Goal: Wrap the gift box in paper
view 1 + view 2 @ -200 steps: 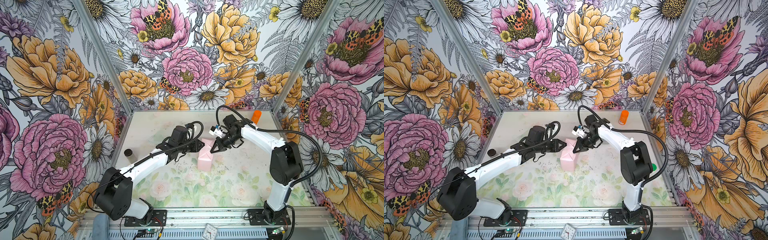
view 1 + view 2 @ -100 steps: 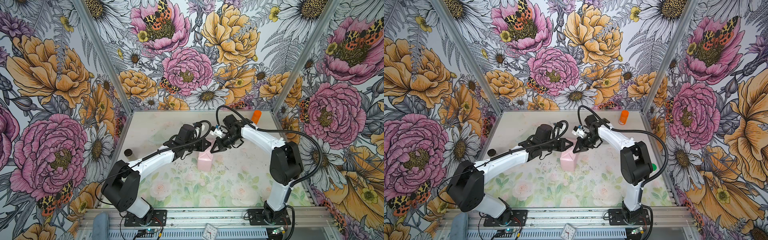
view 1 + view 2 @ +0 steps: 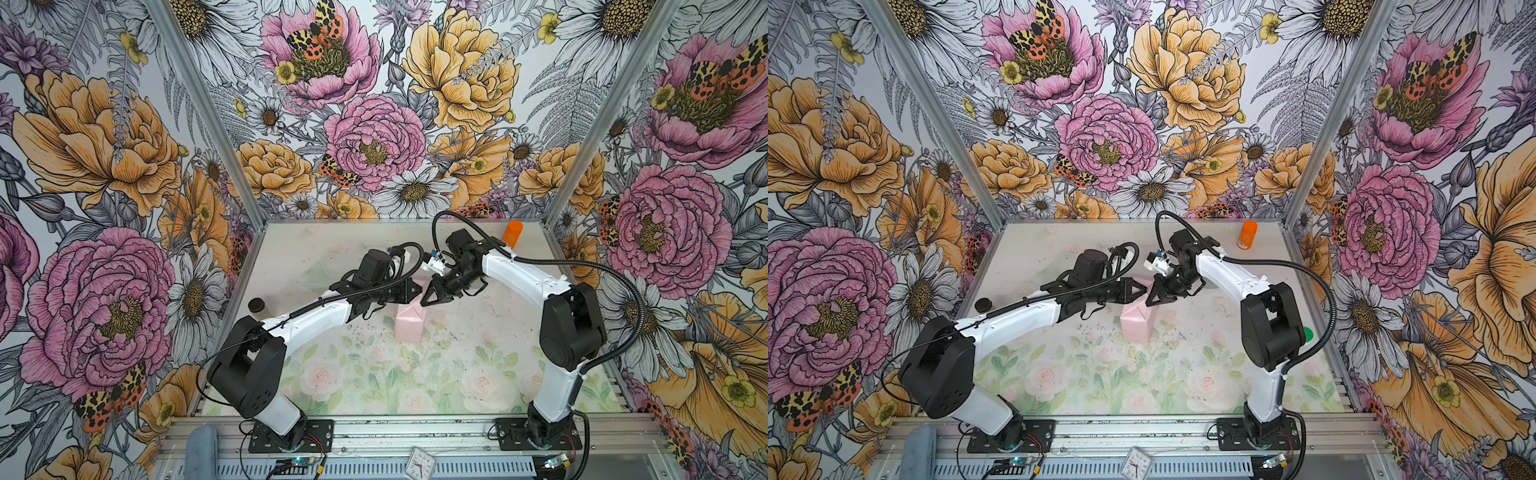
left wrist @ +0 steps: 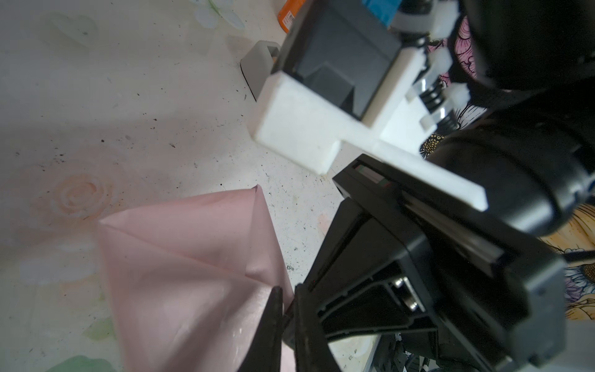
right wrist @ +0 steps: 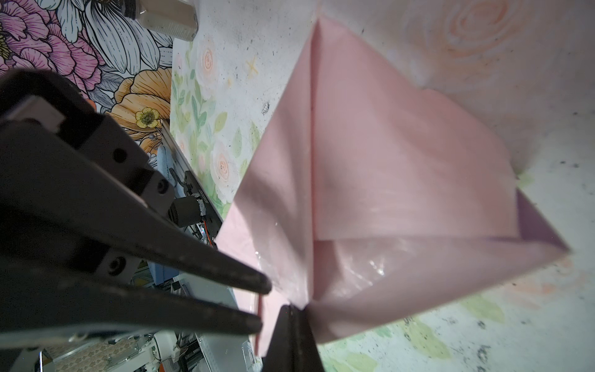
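Layout of the work cell. The paper (image 3: 409, 328), folded into a parcel, stands at the middle of the bench (image 3: 478, 365). The left claw (image 3: 419, 287) and the right claw (image 3: 427, 302) meet at its rear upper edge. A bottle (image 3: 512, 233) stands at the rear right corner. A small jar stands at the left edge. A clock (image 3: 419, 460) lies before the base rail (image 3: 415, 430).

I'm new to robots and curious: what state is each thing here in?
paper: folded into a parcel, pink face outward
left tool: shut, pinching the paper
right tool: shut, tips near the paper
gift box: hidden under the paper
orange bottle: standing upright
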